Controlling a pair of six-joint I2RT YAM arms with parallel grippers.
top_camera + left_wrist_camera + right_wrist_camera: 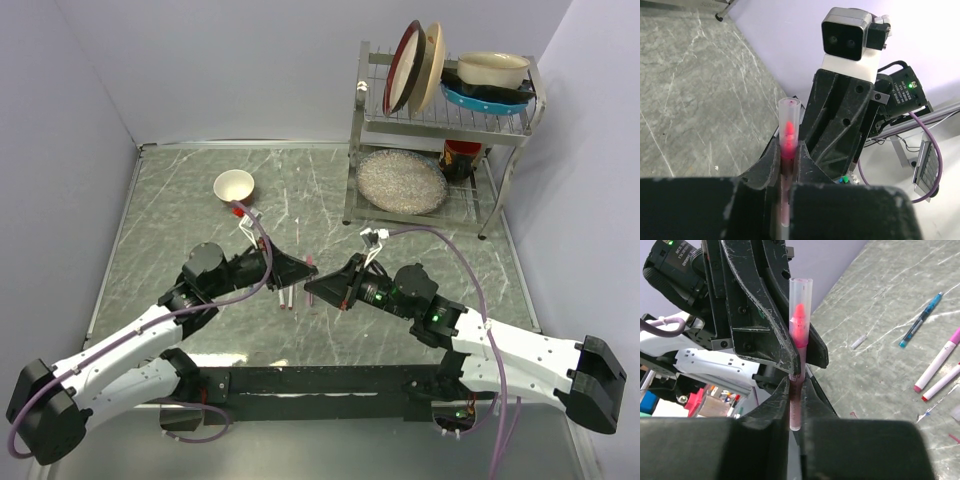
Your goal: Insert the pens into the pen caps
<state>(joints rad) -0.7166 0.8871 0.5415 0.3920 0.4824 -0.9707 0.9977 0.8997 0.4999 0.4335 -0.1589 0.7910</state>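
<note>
Left gripper (786,167) and right gripper (796,410), nose to nose at centre of the top view, each clamped on a red-tipped pen (799,335) in a clear cap (789,112), pointing up-frame; loose pens (939,361) on table (880,290), right edge of right wrist view.

This is a robot test lab, staged to look like a kitchen counter. The dish rack (440,130) holds plates (412,68) and bowls (492,68), yet bare lilac walls (250,70) close in just behind and beside it. In front of the rack, on a marble-look table (180,200), pens (939,361) lie loose. Farthest from the rack, two robot arms (130,345) with purple cables (472,268) sit on a black rail (320,382).
</note>
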